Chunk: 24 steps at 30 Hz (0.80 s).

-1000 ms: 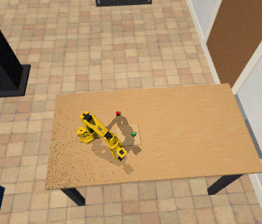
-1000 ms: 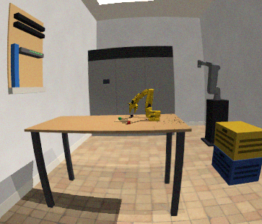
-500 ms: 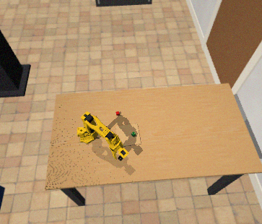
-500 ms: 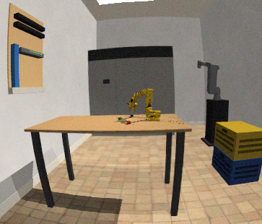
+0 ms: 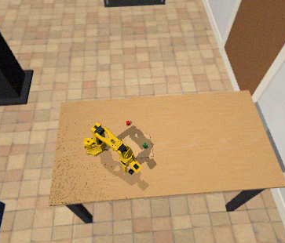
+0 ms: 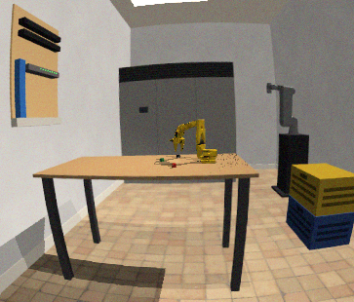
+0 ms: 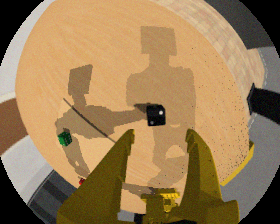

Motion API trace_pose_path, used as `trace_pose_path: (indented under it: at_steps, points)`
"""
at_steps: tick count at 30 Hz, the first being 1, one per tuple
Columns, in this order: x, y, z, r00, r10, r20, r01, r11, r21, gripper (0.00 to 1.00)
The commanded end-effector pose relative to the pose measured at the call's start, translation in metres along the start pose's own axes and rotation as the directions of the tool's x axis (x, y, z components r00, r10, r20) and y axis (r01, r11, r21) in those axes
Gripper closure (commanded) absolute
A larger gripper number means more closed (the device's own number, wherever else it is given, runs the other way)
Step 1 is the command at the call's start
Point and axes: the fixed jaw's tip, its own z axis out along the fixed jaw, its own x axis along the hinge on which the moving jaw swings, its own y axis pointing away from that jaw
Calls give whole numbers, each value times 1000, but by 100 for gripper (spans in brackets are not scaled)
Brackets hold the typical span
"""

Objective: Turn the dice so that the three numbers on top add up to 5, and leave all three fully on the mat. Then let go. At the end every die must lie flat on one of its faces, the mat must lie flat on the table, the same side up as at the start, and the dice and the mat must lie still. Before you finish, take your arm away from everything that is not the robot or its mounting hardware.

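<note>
Little looked done: the gripper (image 7: 159, 137) hung with fingers narrowly parted, holding nothing, the black die (image 7: 155, 115) just ahead, the green die (image 7: 64, 139) and red die (image 5: 128, 122) well aside.

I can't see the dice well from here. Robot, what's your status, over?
Gripper jaws part open, holding nothing, over black die. Green die on mat; red die looks off it. Nothing blocking.

Small yellow arm (image 5: 111, 142), blk joints
</note>
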Motion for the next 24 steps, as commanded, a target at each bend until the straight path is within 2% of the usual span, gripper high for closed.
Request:
trace_pose_path:
  at_steps: [1,2,18,19,24]
  points:
    - [-10,4,-10,968,-75,-239,81,997,18,72]
    - [-10,4,-10,963,-80,-256,87,996,18,72]
    - [-10,4,-10,963,-80,-256,87,996,18,72]
    - [-5,5,-3,938,-129,-321,139,990,7,72]
    - [-5,5,-3,938,-129,-321,139,990,7,72]
